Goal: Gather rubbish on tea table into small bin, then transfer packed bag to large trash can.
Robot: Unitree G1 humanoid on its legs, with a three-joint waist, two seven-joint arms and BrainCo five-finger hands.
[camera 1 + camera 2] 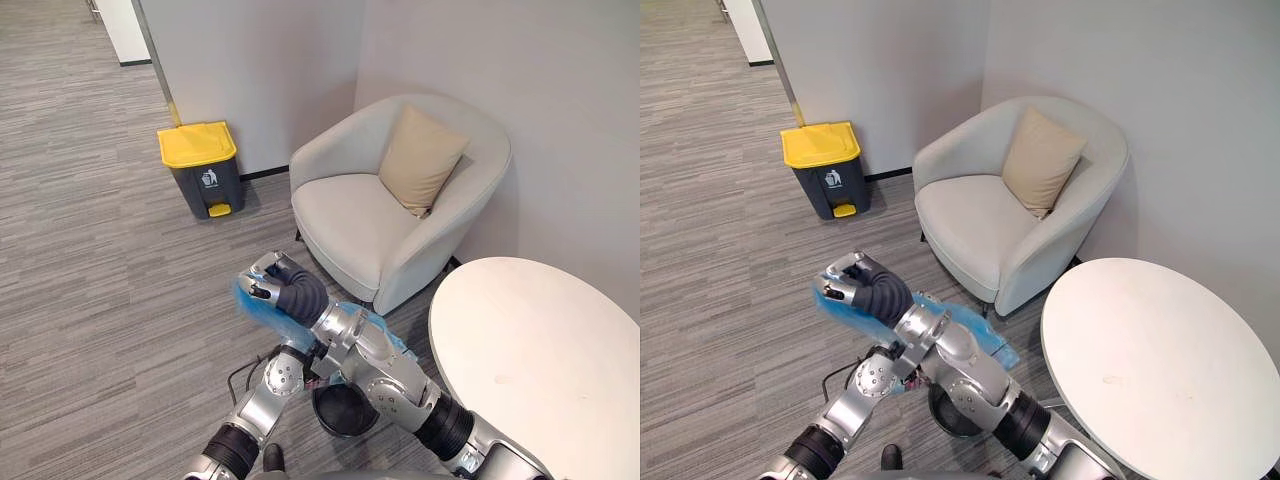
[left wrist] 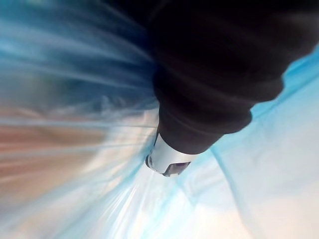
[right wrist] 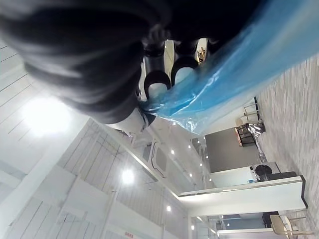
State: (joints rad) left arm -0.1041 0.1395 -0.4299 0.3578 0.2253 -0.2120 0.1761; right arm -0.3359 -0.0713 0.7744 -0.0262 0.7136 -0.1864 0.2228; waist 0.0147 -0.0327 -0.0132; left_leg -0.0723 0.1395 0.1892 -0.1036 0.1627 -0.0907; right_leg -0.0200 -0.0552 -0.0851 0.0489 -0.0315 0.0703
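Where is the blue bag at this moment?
In the left eye view the blue bag is low centre, held up in the right hand near the small black bin, well short of the yellow-lidded trash can by the wall.

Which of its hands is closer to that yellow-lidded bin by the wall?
Right. The right hand, gripping the blue bag, is raised towards the yellow-lidded bin; the left hand sits lower and further back, against the bag.
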